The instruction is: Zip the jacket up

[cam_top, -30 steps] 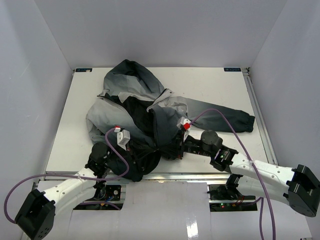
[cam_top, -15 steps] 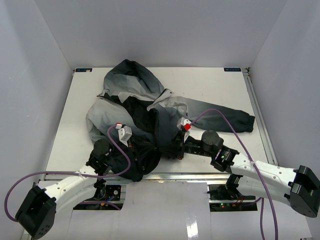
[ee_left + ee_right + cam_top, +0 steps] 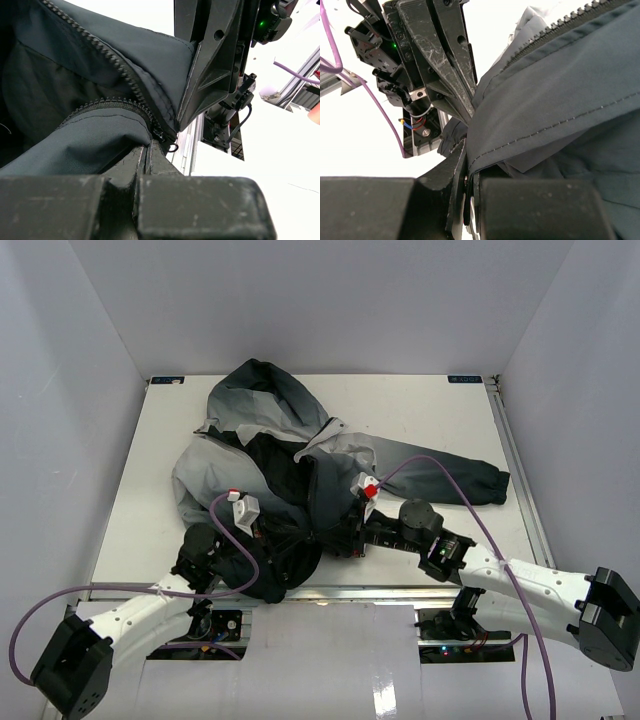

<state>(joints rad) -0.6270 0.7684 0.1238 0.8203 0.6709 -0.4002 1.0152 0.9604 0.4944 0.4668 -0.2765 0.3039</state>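
The jacket [image 3: 290,450] held at near edge of table [image 3: 440,410].
Both the left gripper [image 3: 148,152] and right gripper [image 3: 468,165] clamp its hem.

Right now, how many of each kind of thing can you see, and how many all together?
1 jacket
2 end effectors: left end effector and right end effector, both shut on the jacket
2 purple cables: left arm's cable and right arm's cable
Total: 5
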